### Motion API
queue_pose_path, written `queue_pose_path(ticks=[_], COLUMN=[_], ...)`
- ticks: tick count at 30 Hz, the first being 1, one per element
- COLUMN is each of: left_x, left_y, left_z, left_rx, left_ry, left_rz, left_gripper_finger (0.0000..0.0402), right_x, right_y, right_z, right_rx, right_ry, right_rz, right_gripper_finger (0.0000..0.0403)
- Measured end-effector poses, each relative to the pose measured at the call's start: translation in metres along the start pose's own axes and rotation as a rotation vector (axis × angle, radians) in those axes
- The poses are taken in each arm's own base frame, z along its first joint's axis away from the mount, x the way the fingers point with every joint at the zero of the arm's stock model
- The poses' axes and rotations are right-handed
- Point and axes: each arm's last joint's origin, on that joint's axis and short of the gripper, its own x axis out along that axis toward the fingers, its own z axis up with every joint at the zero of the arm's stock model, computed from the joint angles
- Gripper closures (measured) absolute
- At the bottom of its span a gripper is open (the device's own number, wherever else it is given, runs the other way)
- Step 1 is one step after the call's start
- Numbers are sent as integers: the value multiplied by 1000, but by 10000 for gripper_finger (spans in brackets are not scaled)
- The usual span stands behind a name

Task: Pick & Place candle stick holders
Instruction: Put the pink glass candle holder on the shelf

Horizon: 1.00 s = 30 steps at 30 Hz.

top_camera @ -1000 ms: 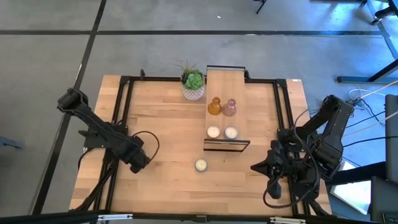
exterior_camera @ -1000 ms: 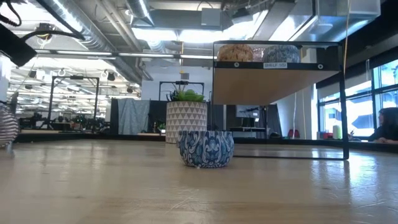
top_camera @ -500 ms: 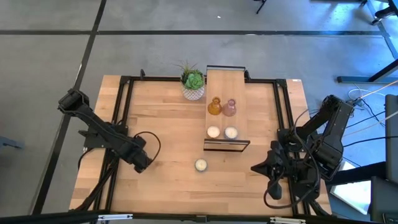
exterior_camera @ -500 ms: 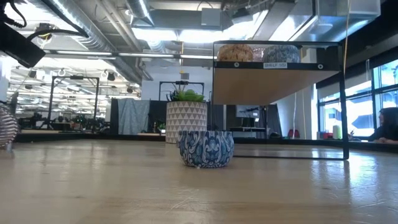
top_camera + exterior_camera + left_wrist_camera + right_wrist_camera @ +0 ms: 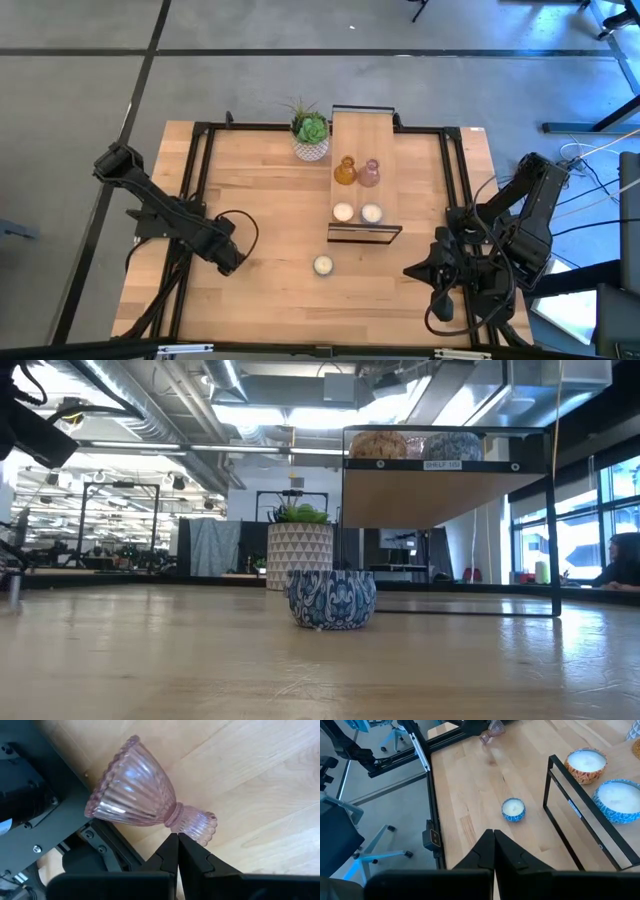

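A pale pink ribbed glass holder [image 5: 132, 790] lies tilted at the table's left side, by the black frame; it also shows in the right wrist view [image 5: 494, 729]. My left gripper [image 5: 228, 262] is over it and hides it in the high view. Its shut fingertips [image 5: 177, 836] stand right at the holder's narrow waist [image 5: 175, 816]. An amber holder [image 5: 345, 172] and a second pink holder [image 5: 369, 173] stand upright on the wooden shelf [image 5: 362, 130]. My right gripper [image 5: 412, 270] is shut and empty at the table's right side. My left gripper has nothing between its shut fingers. Their tips stand against the side of the pink holder between its waist and its beaded foot [image 5: 200, 826]. I cannot tell whether they touch the glass.
A blue patterned candle bowl [image 5: 323, 265] sits on the table near the front middle. Two more candle bowls [image 5: 343, 212] [image 5: 371, 212] sit at the shelf's near end. A green plant in a white pot [image 5: 310, 130] stands left of the shelf at the back.
In the low view the ribbed pink holder at the picture's left edge has passed out of sight. My left gripper has shifted a little toward the table's right edge.
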Motion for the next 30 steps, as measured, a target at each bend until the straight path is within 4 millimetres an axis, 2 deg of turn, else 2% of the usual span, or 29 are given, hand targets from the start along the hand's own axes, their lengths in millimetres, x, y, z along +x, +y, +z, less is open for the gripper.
queue_pose_path(ticks=[15,30], left_x=[0,23], left_y=[5,12], left_z=[0,1], left_rx=[-12,-60], left_ry=[14,35], left_rz=[46,74], left_gripper_finger=[399,400], right_x=[0,0], right_y=[0,0], right_z=[0,-1], right_rx=[-1,-2], right_ry=[0,8], right_rz=[1,4], right_gripper_finger=[403,403])
